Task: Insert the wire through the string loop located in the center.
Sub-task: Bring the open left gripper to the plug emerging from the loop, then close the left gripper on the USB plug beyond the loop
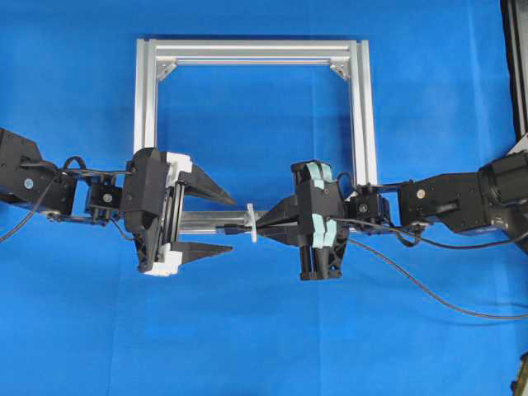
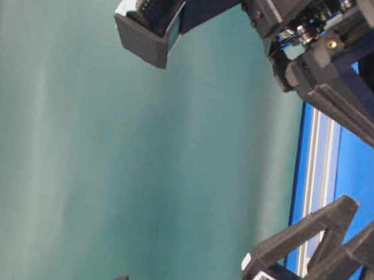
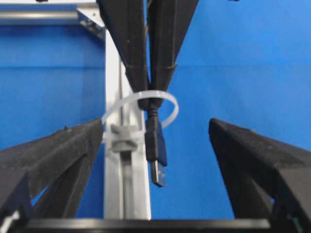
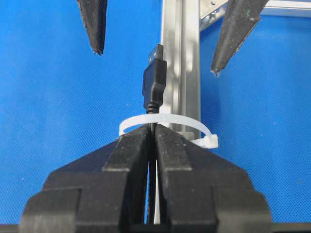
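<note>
The right tool [image 4: 151, 131] is clamped on the wire [image 4: 153, 85] just behind its plug, its tips pressed up to the string loop [image 4: 165, 121] so that the plug has passed through and stands clear on the far side. The grip so close to the plug looks chosen to keep the limp cable stiff and aimed along the bar of the silver frame [image 1: 252, 49]. Opposite, the left tool [image 1: 219, 221] hangs with its fingers [image 3: 53, 155] spread wide to either side of the plug, apparently placed to receive it; neither finger touches it.

The loop is a thin, translucent white band, much like a cable tie, arched above the frame's near bar with a small locking head at one side. It stands about midway along that bar, towards the middle of the blue counter [image 1: 264, 346]. The wire is slim and black, ending in a dark moulded plug with a metal, USB-like tip, tilted slightly off the bar's line. The rest of it trails from the right tool toward the counter's right edge in the overhead view.

Judged from this, the threading is begun but not finished: only the plug end is through, and a handover and pull appear to remain.
</note>
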Tool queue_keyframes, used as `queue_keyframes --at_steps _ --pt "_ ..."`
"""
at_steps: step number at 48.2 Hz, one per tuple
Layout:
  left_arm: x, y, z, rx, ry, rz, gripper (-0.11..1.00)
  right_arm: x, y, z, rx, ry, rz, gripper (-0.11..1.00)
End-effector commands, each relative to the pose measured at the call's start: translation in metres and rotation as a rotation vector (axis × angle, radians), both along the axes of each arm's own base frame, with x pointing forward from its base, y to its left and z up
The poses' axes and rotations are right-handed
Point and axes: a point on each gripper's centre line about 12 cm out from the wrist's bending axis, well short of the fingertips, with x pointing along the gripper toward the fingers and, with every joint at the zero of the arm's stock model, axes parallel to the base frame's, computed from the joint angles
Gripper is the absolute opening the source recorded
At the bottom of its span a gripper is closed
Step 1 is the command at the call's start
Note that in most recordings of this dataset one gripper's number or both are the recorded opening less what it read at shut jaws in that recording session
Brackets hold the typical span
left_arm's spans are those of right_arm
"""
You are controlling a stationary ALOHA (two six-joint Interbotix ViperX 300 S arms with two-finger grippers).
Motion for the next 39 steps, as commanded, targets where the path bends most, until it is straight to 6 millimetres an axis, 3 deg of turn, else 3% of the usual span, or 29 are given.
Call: queue_keyframes --at_steps 1,13,39 --pt "0.005 -0.002 0.006 -0.002 -0.02 -0.004 0.93 0.003 0.0 0.009 0.002 -0.027 0.0 0.0" --pt "0.012 -0.003 -0.01 0.006 0.021 -0.005 0.93 0.003 0.0 0.009 0.002 -0.027 0.0 0.0" --pt "0.014 -0.001 -0.01 0.006 0.021 0.001 0.93 0.003 0.001 0.008 0.002 -0.026 0.002 0.0"
